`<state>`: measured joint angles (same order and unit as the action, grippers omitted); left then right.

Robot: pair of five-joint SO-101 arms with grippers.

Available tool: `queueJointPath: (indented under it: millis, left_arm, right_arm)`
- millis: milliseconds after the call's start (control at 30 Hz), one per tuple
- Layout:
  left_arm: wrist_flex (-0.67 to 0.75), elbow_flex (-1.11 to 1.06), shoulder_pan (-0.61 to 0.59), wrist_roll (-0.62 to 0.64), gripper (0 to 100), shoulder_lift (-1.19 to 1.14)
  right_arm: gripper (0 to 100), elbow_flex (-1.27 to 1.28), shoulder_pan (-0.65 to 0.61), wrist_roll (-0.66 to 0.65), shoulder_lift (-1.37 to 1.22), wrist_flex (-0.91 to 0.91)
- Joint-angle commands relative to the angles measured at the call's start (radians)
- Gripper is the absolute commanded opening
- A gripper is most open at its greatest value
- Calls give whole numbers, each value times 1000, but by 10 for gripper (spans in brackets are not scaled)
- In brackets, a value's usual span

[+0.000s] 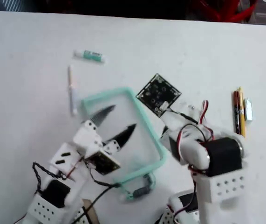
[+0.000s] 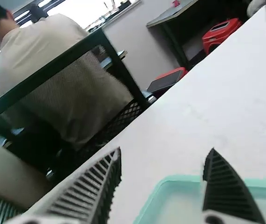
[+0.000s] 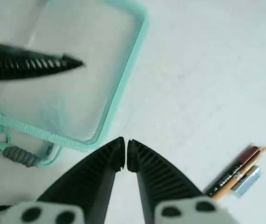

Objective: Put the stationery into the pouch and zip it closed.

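The clear pouch [image 1: 143, 119] with its mint-green rim lies flat near the middle of the white table [image 1: 193, 51], a grey knotted cord [image 1: 139, 191] trailing from its near end. Whether its zip is open or closed is hard to make out. The left gripper [image 1: 125, 115] hangs over the pouch with its two black fingers spread wide and nothing between them. Its wrist view cuts off all but one green corner of the pouch [image 2: 179, 179]. From above, the right arm's own wrist board [image 1: 158, 93] sits beyond its pincer. In its wrist view, the right gripper [image 3: 126, 142] is pinched to a thin slit and holds nothing, just beside the pouch's [image 3: 77, 56] long edge. Two pens [image 1: 238, 114] and a small silvery piece [image 1: 248, 110], too blurred to identify, lie together well to the right. A green-banded tube [image 1: 90, 56] and a pale stick [image 1: 71, 93] lie beyond the pouch's far left corner.
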<state>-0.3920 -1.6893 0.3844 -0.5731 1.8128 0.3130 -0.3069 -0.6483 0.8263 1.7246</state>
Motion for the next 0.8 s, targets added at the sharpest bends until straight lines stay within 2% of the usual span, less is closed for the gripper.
queueJointPath:
  millis: [0, 167, 267, 367, 467, 533, 633, 667, 767]
  left_arm:
    - [-83, 112, -186, 14, 279, 1]
    - [-362, 295, -364, 14, 279, 1]
    - [-508, 333, -390, 14, 282, 1]
    - [-592, 321, -414, 8, 282, -2]
    - [-600, 267, -446, -14, 282, -1]
    - [-598, 221, -444, -152, 283, 1]
    - [-597, 118, -435, -522, 307, 1]
    - [-583, 89, -432, -563, 321, 1]
    - [-534, 61, -495, -554, 340, 1]
  right_arm:
    - [43, 120, 41, -28, 2, -51]
    - [197, 242, 44, -15, -73, -97]
    - [193, 242, 39, 35, -206, -97]
    - [211, 206, 28, 48, -328, -93]
    - [234, 106, -13, 49, -383, -25]
    - [238, 68, -45, 38, -372, -5]
    - [239, 124, -107, -117, -331, -1]
    - [239, 178, -122, -146, -312, -1]
    - [238, 330, -194, -106, -251, -4]
